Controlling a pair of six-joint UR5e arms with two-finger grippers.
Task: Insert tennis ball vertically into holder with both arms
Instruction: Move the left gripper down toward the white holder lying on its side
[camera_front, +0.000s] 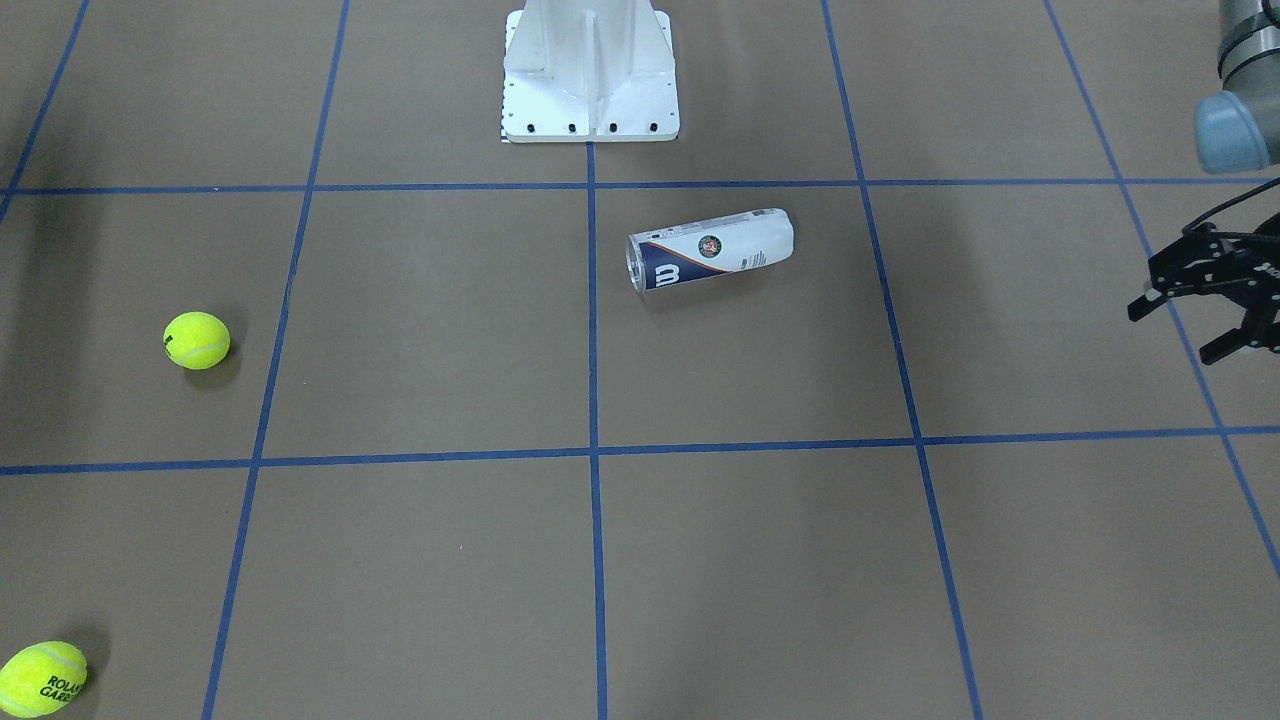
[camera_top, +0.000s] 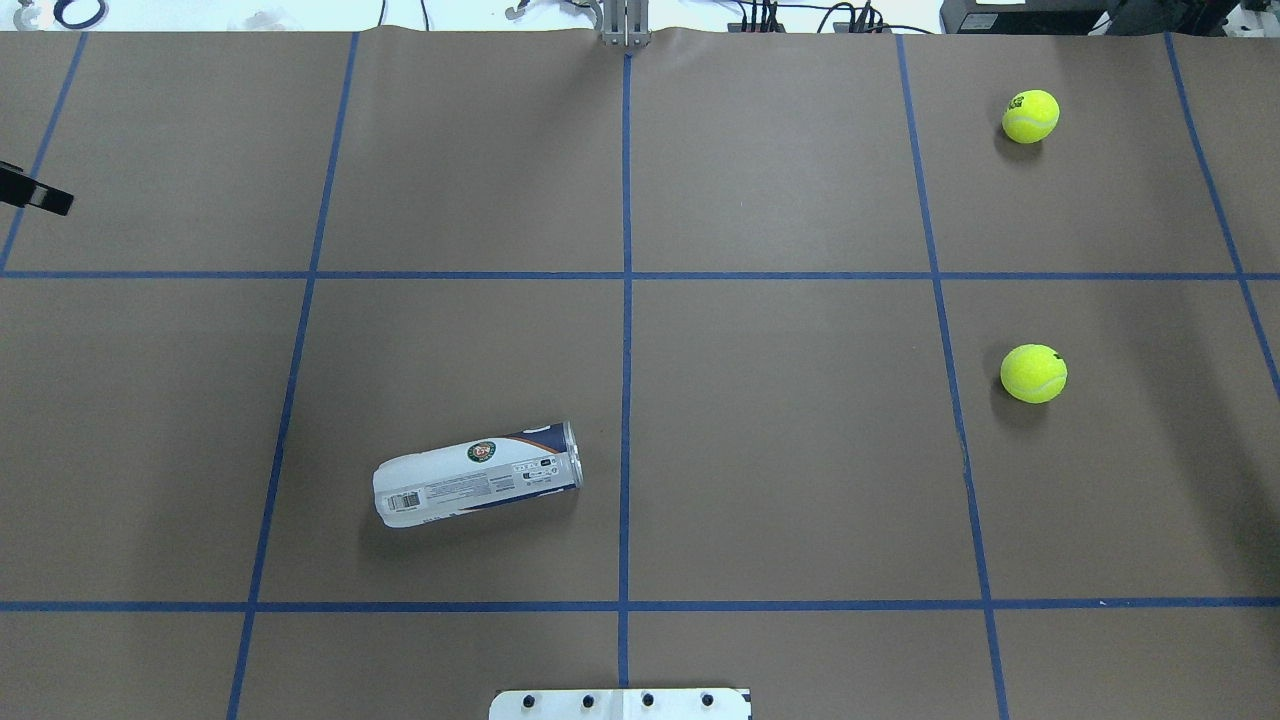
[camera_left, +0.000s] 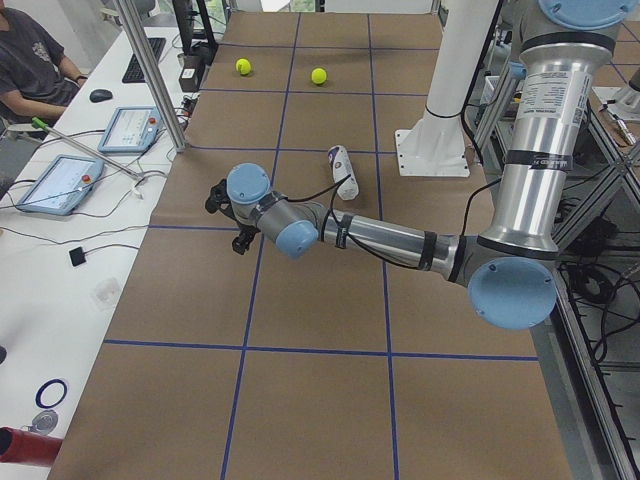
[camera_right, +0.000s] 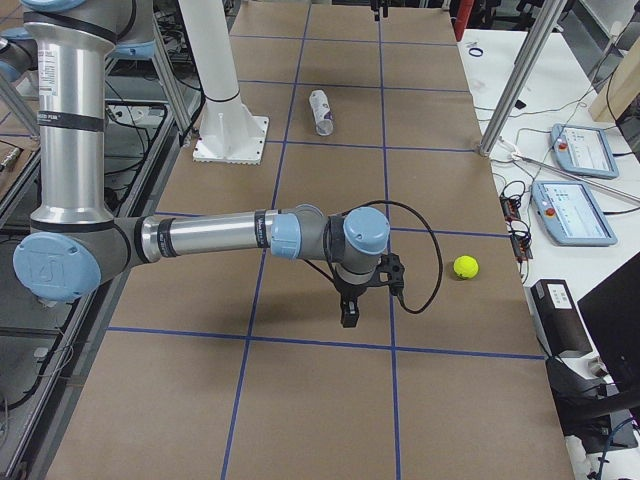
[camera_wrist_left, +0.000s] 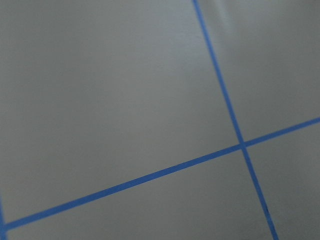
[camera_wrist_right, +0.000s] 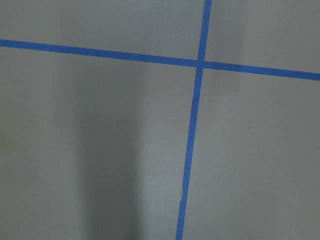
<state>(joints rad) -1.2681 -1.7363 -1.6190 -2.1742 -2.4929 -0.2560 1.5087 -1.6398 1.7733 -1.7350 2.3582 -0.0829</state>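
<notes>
Seeing the holder (camera_top: 478, 474) lying sideways on the bench (camera_top: 800, 450), long axis running left-right, mouth pointing right. Finding left pincer (camera_front: 1180, 330) spread; right pincer (camera_right: 349, 312) spread too.

The front camera faces the white pedestal (camera_front: 590, 75) from across the table (camera_front: 750, 560), looking steeply down; the overhead one looks forward from behind the pedestal. Both show the can (camera_front: 710, 250) lying near it. Side cameras look along the table from each end. Wrist cameras hang close over blue tape lines (camera_wrist_left: 150, 175).
</notes>
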